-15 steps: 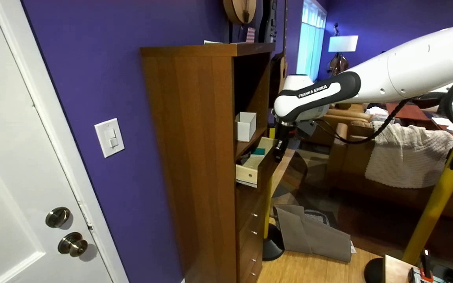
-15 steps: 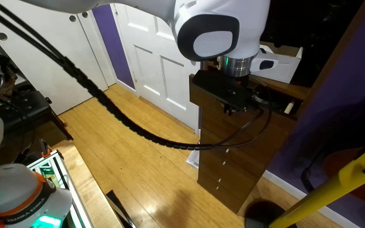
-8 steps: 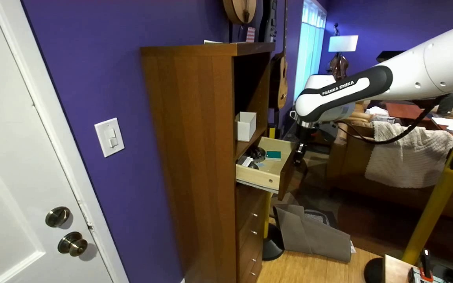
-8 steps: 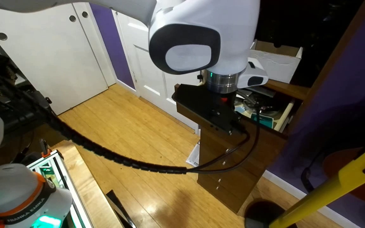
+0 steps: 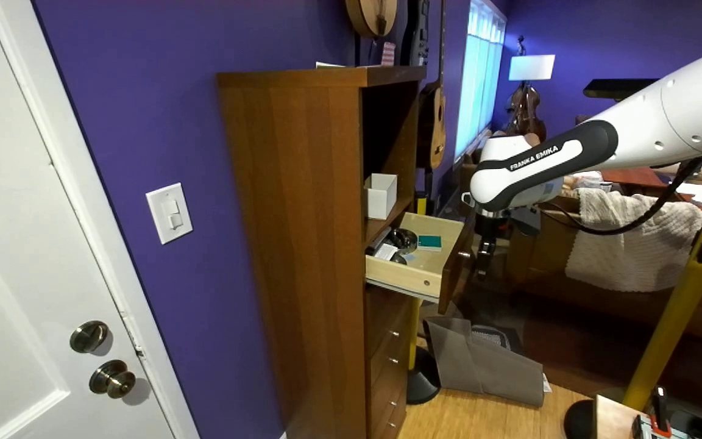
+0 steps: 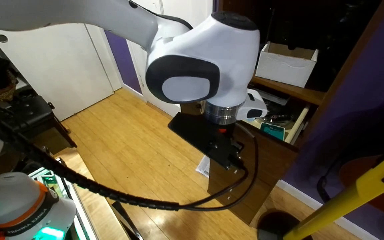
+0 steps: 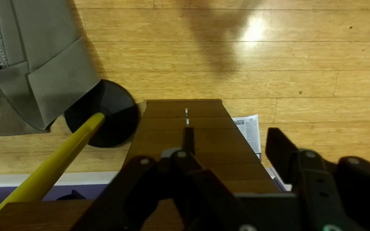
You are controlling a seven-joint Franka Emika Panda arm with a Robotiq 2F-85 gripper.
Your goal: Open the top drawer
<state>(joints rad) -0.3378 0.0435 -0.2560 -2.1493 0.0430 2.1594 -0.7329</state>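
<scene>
Jutting from the cabinet [image 5: 302,244], the top drawer [image 5: 430,263] just beside the wide-spread jaws, a gap between.

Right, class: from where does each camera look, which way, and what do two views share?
An exterior view: apparently near the white door, looking past the cabinet toward the window; arm and tool show.
An exterior view: apparently high up, looking down past the base at the lower drawers; arm and base show, tool mostly hidden.
Wrist view: mounted on the arm, facing down past the tool's spread fingers to the floor.
Shared: both exterior views show the pulled-out top drawer and the white box.
</scene>
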